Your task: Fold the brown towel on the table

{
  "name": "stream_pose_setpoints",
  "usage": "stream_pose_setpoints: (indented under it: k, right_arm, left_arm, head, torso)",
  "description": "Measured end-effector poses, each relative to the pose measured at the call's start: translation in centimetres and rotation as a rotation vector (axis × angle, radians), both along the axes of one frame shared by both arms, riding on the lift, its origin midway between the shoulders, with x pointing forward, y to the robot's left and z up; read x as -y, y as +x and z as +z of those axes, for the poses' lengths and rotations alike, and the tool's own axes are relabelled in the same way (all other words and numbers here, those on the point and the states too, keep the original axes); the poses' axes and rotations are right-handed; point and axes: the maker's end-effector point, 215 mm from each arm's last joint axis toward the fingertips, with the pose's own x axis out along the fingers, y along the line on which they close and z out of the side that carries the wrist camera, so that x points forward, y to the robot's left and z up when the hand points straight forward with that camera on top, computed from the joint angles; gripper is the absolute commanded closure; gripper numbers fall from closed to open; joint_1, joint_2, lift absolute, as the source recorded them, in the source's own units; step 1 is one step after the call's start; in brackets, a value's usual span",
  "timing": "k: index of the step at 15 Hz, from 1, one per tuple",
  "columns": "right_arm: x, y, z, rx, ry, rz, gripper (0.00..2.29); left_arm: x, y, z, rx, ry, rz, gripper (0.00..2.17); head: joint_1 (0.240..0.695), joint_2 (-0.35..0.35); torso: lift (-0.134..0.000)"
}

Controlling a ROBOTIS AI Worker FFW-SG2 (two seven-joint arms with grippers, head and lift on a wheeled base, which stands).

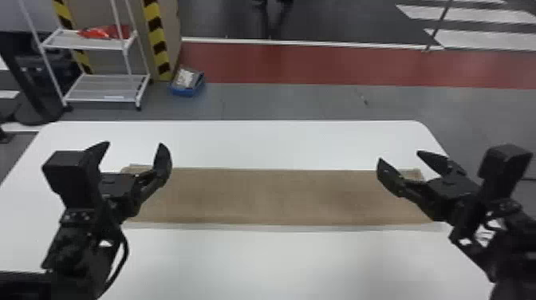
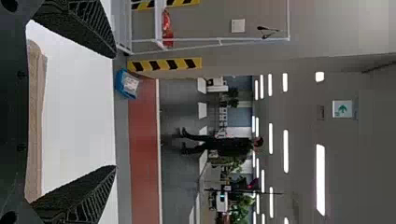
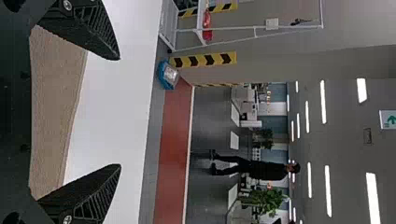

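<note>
The black, two-fingered left end effector (image 1: 133,143) and right end effector (image 1: 399,156) are wide open near opposite ends of the brown, finely textured cloth towel (image 1: 279,195), a long, flat rectangle on the smooth white counter (image 1: 279,263).

A sign (image 2: 342,109) high up in the room bears an arrow (green, on white).
</note>
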Motion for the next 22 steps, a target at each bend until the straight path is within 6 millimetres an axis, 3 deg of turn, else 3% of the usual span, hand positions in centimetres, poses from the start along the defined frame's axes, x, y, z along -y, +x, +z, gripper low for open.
stream_pose_setpoints:
  k: [5, 7, 15, 22]
  right_arm:
    - [-5.8, -4.3, 1.0, 0.092, 0.049, 0.016, 0.05]
    - [-6.8, -5.5, 1.8, 0.124, 0.049, 0.019, 0.05]
    - [-5.8, -6.8, 0.6, 0.155, 0.018, -0.02, 0.06]
    - [-5.7, -7.1, 0.4, 0.16, 0.041, -0.024, 0.06]
  left_arm:
    - [3.5, -1.3, 0.0, 0.086, 0.006, -0.05, 0.02]
    - [3.9, -1.6, -0.3, 0.091, 0.0, -0.054, 0.02]
    - [3.0, -2.7, -3.3, 0.036, 0.0, -0.026, 0.03]
    - [2.8, -2.8, -3.6, 0.031, 0.0, -0.022, 0.02]
  head:
    - [0.695, -0.045]
    - [0.695, -0.038]
    - [0.695, -0.041]
    - [0.695, -0.04]
  torso:
    - [-0.117]
    - [-0.117]
    - [-0.117]
    - [-0.117]
